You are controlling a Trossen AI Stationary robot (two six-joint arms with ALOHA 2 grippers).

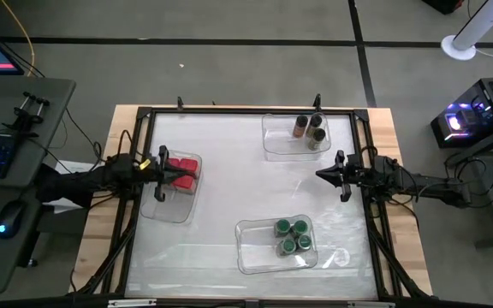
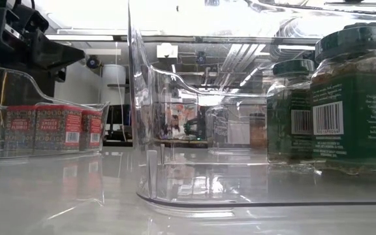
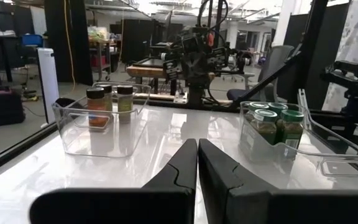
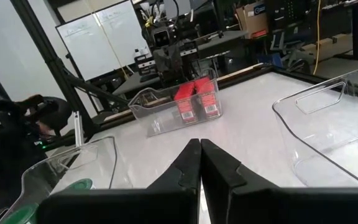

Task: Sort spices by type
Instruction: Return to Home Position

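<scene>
In the middle left of the high view, the left gripper (image 1: 181,176) is hovering over the left tray (image 1: 171,208), its two fingers pressed together with nothing between them, as the left wrist view is showing plainly; the red boxes (image 1: 184,166) are sitting bunched in that tray's upper half, and the tray is lying close against the table's left rail. Across the centre, a broad bare stretch of the white table (image 1: 234,175) is lying open between the two arms. In the lower centre, the lower tray (image 1: 251,250) is resting near the table's bottom edge, with four green-lidded jars (image 1: 292,237) clustered upright at its right end. In the upper right of centre, the upper tray (image 1: 276,147) is sitting just below the top rail, with three brownish jars (image 1: 309,128) standing at its right end. In the middle right, the right gripper (image 1: 321,174) is hanging over bare tabletop beside the right rail, between those two trays and touching neither, its fingers likewise closed tight on nothing
</scene>
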